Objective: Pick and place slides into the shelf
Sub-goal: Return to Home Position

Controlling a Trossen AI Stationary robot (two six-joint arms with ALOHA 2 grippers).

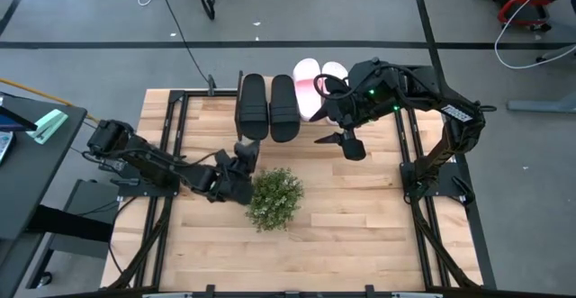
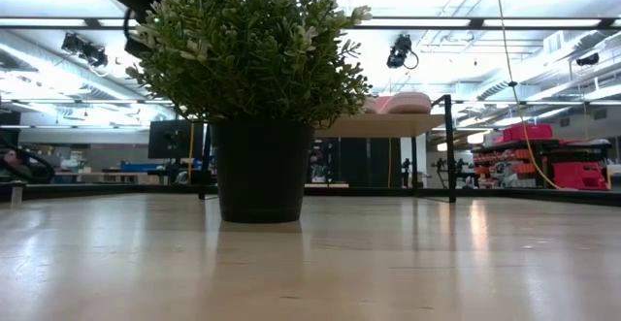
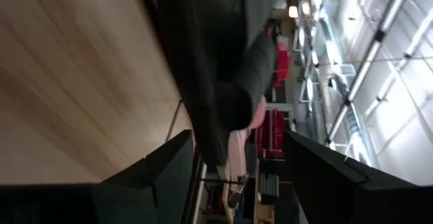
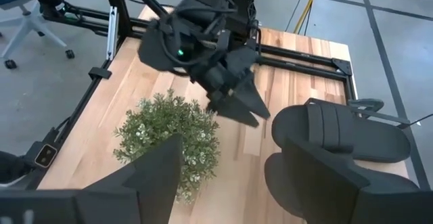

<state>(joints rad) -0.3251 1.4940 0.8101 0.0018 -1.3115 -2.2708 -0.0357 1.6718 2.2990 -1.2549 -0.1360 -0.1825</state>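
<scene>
Closest to the lens were the dark fingers [image 3: 169, 173] of the left tool [image 1: 247, 149], spread well apart with nothing between them. That tool sat well above the worktop [image 1: 360, 217], just beside the potted plant [image 1: 274, 199] and a little short of the two black slides [image 1: 267, 106]. Its arm reached in from the worktop's left edge.

The right tool [image 1: 340, 143] hung above the worktop, its own fingers [image 4: 152, 173] likewise parted and empty. It stood in front of the two pink-and-white slides [image 1: 310, 84], near the right-hand end of the row. Its arm crossed over part of the pink pair in the high view, covering the near end of the right one. From its wrist camera, one black slide lay just past a finger, with the plant and the left tool farther off.

All four slides lay side by side along the far edge of the worktop, the black pair on the left and the pink-and-white pair on the right. From table height, the pink-and-white ones rested on the light board of the shelf [image 2: 388, 125], which stood on thin black legs. The black pair was hidden there behind the plant, whose dark pot [image 2: 262, 171] stood upright on the worktop, well in front of the shelf.
</scene>
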